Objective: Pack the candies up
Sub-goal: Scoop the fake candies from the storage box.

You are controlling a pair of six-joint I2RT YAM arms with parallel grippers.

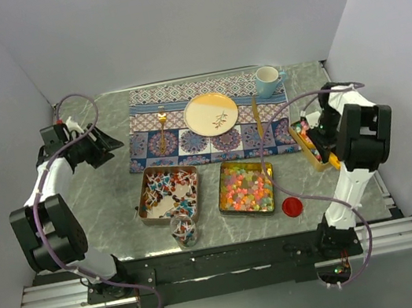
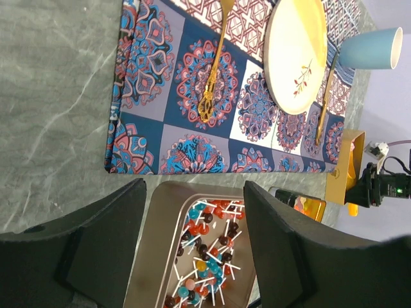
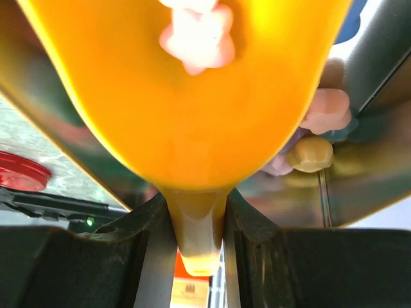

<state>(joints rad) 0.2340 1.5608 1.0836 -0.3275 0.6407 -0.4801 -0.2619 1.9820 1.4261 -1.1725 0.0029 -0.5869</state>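
Over marbled table (image 1: pixel 109 195), right tool (image 3: pixel 198 247) clamps, seemingly, an orange scoop (image 3: pixel 192 115).

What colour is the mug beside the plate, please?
The mug is light blue; clearest in left wrist view.

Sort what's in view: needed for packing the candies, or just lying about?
Job: candies, candy tray, orange scoop clamped in right gripper, gold tin.
Lying about: placemat, plate, fork, knife, mug, lollipop tin.
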